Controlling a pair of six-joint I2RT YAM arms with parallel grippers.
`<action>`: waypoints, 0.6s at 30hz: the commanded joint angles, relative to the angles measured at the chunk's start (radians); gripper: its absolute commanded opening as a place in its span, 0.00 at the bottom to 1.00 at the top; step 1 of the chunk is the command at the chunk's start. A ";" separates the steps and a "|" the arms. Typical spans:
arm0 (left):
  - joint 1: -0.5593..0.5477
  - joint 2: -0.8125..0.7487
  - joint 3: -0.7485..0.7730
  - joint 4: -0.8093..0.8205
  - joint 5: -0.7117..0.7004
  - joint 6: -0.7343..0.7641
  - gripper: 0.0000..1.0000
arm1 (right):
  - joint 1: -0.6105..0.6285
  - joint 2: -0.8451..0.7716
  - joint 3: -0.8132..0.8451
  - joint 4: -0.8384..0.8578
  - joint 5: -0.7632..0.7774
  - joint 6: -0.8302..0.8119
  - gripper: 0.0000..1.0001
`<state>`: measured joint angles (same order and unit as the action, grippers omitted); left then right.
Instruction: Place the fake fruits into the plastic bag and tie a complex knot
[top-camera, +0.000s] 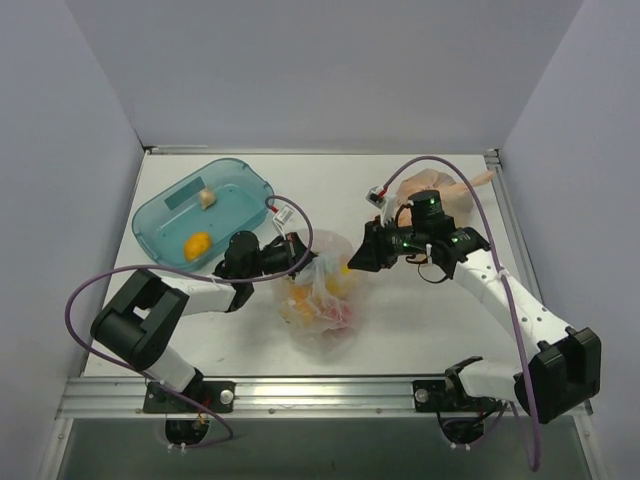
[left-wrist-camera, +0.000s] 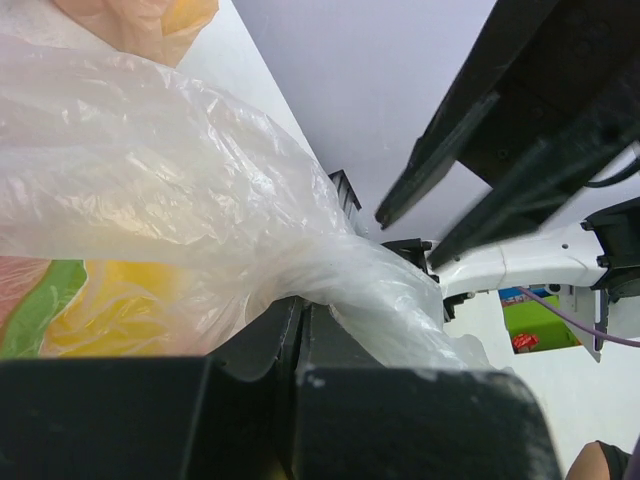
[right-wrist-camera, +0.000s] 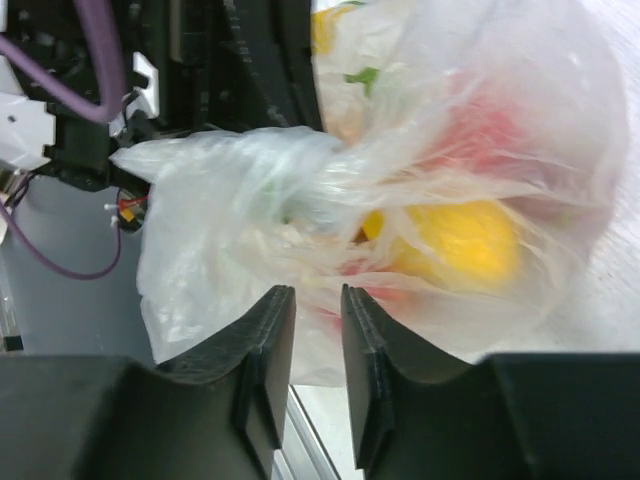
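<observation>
The clear plastic bag (top-camera: 322, 300) lies in the middle of the table with fake fruits inside, a yellow one (right-wrist-camera: 450, 240) and a red one (right-wrist-camera: 480, 130) among them. Its neck (right-wrist-camera: 290, 165) is gathered into a twisted bunch; I cannot tell whether a knot is tied there. My left gripper (left-wrist-camera: 303, 305) is shut on this gathered film at the bag's left top. My right gripper (right-wrist-camera: 318, 295) hovers just right of the bag (right-wrist-camera: 230, 220). It is open by a narrow gap, and nothing is clamped between its fingers (left-wrist-camera: 440, 150).
A teal tray (top-camera: 160, 215) at the back left holds an orange fruit (top-camera: 197, 244) and a small pale one (top-camera: 207, 197). A peach-orange tied bag (top-camera: 440, 190) lies at the back right, behind the right arm. Walls enclose the table on three sides.
</observation>
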<state>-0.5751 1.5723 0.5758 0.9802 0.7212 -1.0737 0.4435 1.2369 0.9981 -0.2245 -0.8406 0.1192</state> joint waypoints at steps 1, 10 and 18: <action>0.004 -0.018 0.030 0.063 0.020 -0.005 0.00 | -0.023 0.033 0.004 -0.042 0.008 -0.076 0.25; -0.003 -0.012 0.021 0.061 0.032 -0.014 0.00 | 0.078 0.125 -0.038 0.076 -0.060 -0.033 0.31; -0.048 -0.032 -0.028 0.104 0.069 -0.028 0.00 | 0.087 0.176 0.010 0.192 -0.048 0.059 0.52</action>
<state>-0.5999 1.5715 0.5610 1.0023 0.7509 -1.0931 0.5301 1.4021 0.9627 -0.1219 -0.8642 0.1307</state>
